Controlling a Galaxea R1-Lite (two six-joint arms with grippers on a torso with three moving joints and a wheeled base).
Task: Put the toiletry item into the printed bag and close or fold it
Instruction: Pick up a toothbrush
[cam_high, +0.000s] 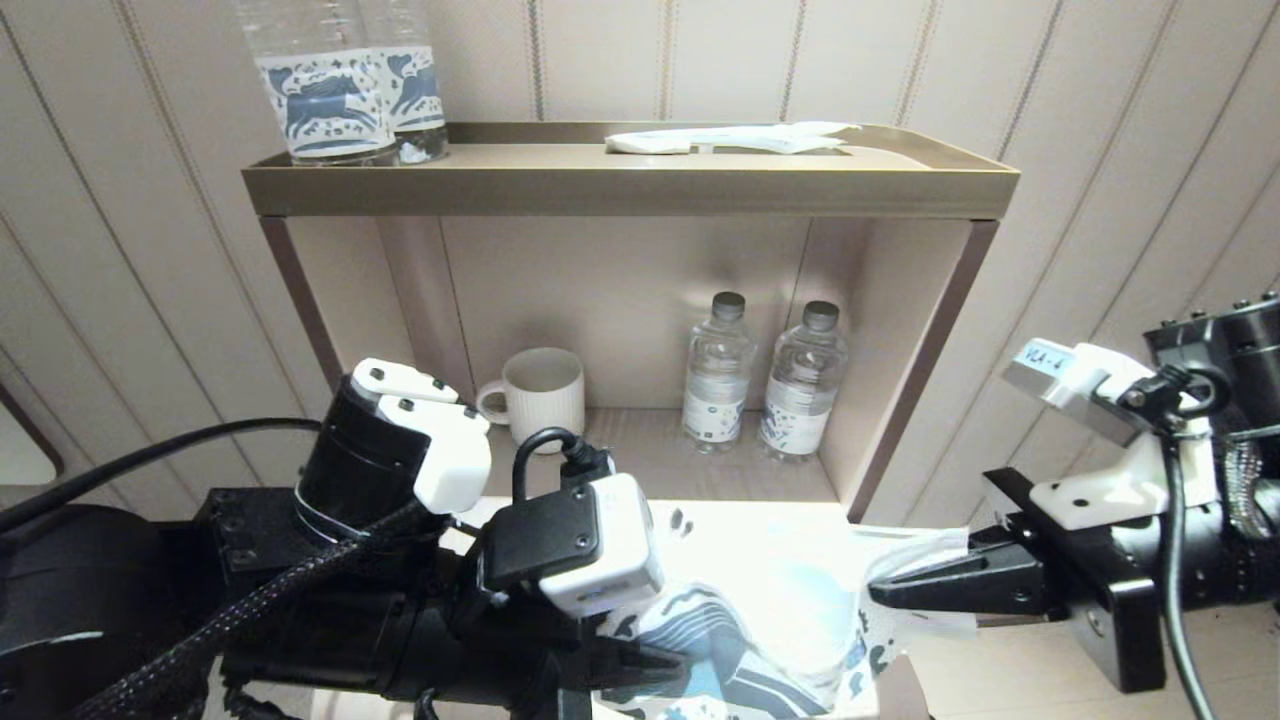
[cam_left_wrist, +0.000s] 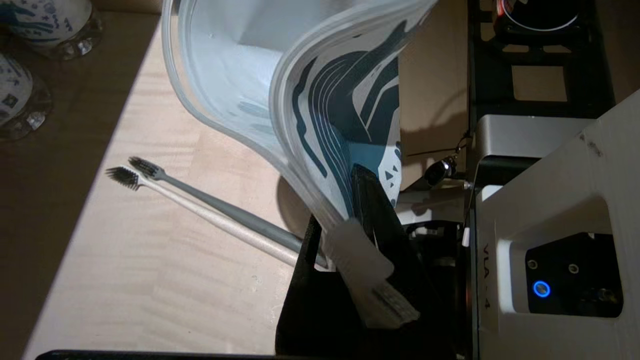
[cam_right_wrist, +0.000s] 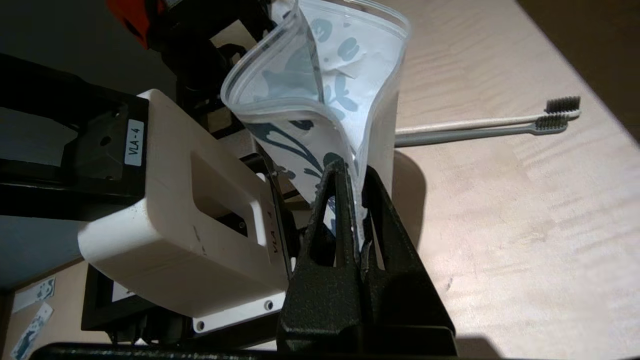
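The printed bag (cam_high: 745, 610), white with dark blue print, hangs above the table between both grippers with its mouth gaping open (cam_left_wrist: 235, 70) (cam_right_wrist: 325, 80). My left gripper (cam_high: 640, 665) (cam_left_wrist: 339, 200) is shut on one end of the bag's rim, over its zip strip. At the opposite end my right gripper (cam_high: 882, 592) (cam_right_wrist: 352, 167) is shut on the rim too. The pale toothbrush (cam_left_wrist: 200, 214) (cam_right_wrist: 475, 123) lies flat on the table beyond the bag, beside a grey toothbrush (cam_left_wrist: 225, 207) (cam_right_wrist: 475, 133). Only the dark bristles of both brushes show in the head view.
A shelf unit (cam_high: 630, 190) stands behind the table. A white mug (cam_high: 540, 395) and two small water bottles (cam_high: 765, 385) sit in its niche. On top are two horse-label bottles (cam_high: 345, 85) and a white wrapped packet (cam_high: 730, 138).
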